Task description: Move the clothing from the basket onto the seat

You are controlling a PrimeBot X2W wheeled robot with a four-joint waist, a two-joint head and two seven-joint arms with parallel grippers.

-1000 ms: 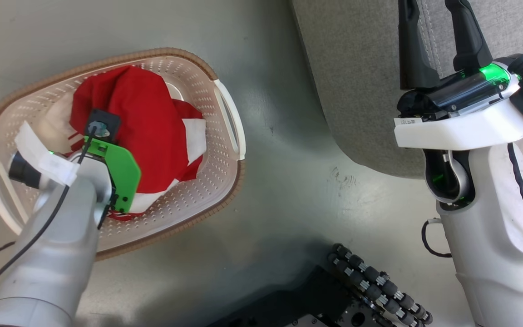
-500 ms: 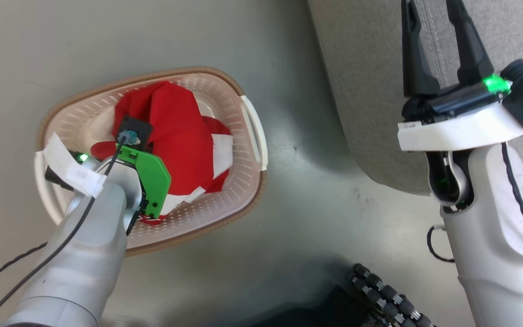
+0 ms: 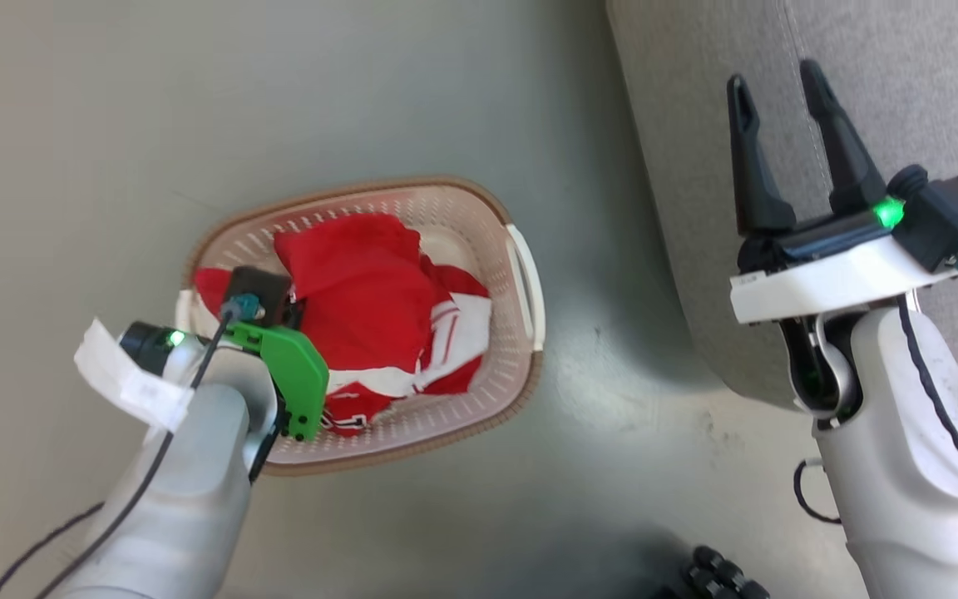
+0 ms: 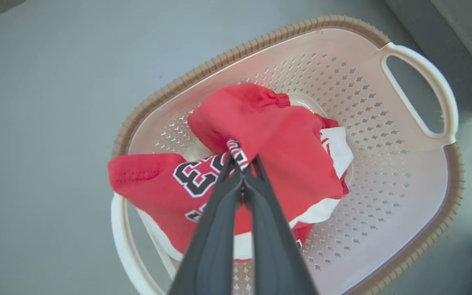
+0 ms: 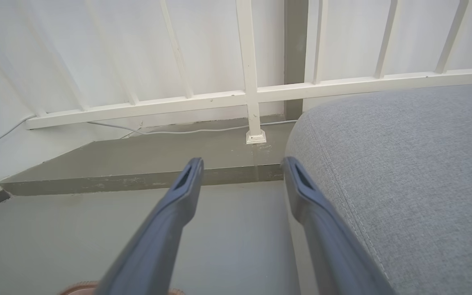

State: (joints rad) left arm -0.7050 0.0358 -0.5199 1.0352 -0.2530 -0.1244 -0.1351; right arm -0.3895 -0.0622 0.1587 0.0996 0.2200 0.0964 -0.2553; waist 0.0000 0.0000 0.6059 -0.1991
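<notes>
1. Red jerseys (image 4: 289, 135) lie heaped in the cream perforated basket (image 4: 375, 135), at frame centre.
2. Left gripper (image 4: 242, 166): fingers closed, pinching a striped jersey fold.
3. Right gripper (image 3: 772, 75): fingers spread wide, holding nothing, at upper right over the grey seat (image 3: 928, 100).

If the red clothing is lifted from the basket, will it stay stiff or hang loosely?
Probably floppy: the red fabric clothing with white panels lies crumpled where the left gripper pinches it. Likely light, since thin fingers gather it. Trailing parts may catch the cream perforated plastic basket.
</notes>
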